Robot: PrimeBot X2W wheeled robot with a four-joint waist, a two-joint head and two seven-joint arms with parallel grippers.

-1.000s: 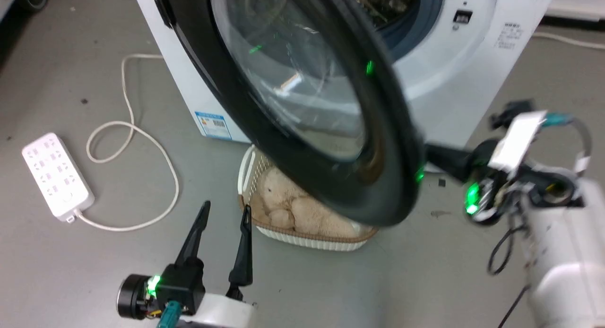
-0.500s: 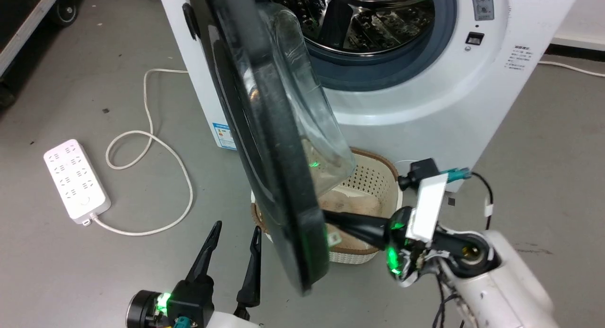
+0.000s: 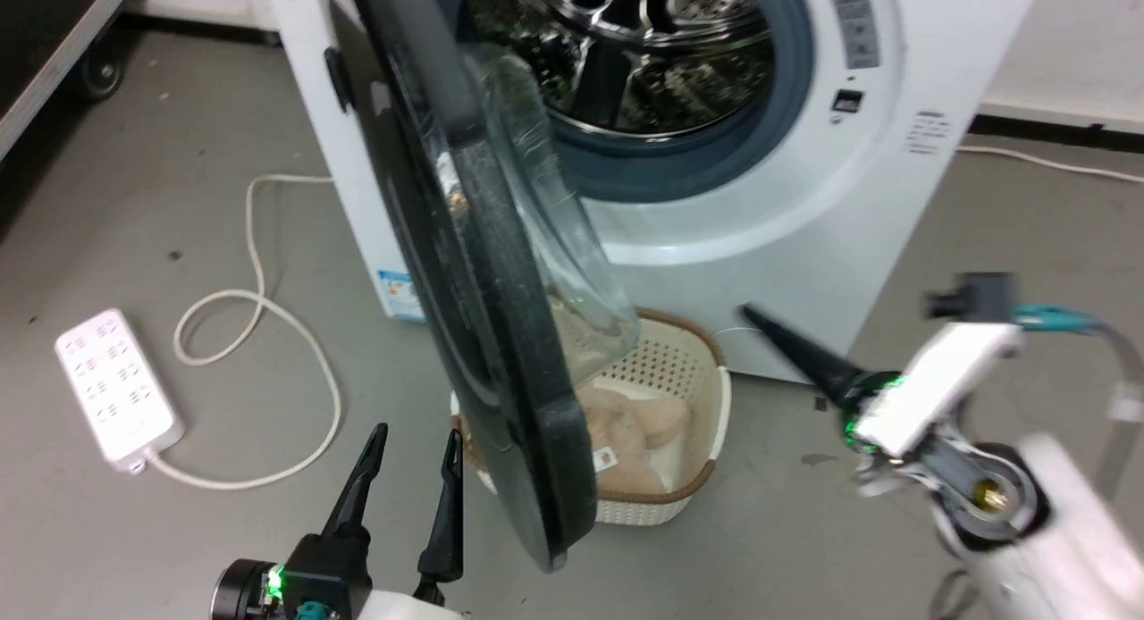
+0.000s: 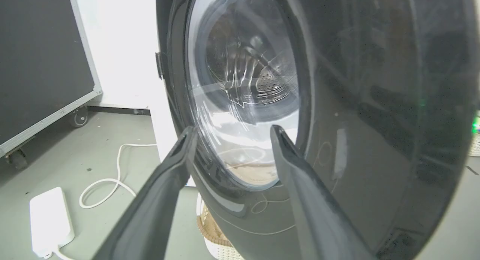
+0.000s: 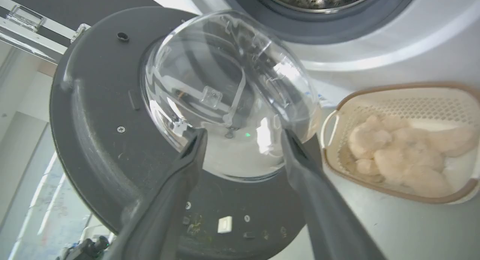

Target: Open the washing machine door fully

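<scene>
Glass bulged from the inner face of the washing machine door, which stood swung out from the machine's front, nearly edge-on to our head camera. Its top was cut off by the frame. Its lower rim hid the near-left part of the basket on the floor below, and the pale soft lumps inside were too indistinct for us to name. Beyond the door we saw the steel drum, its upper part cropped.

Our left gripper hung just left of the door's lower edge, fingers spread and holding nothing; whether it touched the door we could not tell. Our right gripper was also spread and empty, facing the door's inner side. In the head view it was blurred and apart from the door. A power strip and its looped cable lay on the floor at our left.
</scene>
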